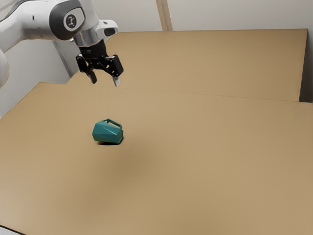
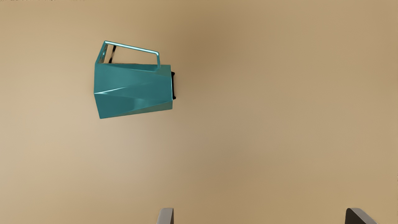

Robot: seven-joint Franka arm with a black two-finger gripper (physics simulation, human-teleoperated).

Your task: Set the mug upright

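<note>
Mug [image 1: 106,133] lay on its side on table [image 1: 205,166], in exterior view's left half. Handle [image 2: 132,47] stuck out from mug's side. Gripper [image 1: 104,82] was up above table, well apart from mug. Fingers [image 2: 165,216] stood wide apart, held nothing.

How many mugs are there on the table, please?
1. The teal mug lies on its side on the brown table, lower than the open gripper and apart from it.
</note>
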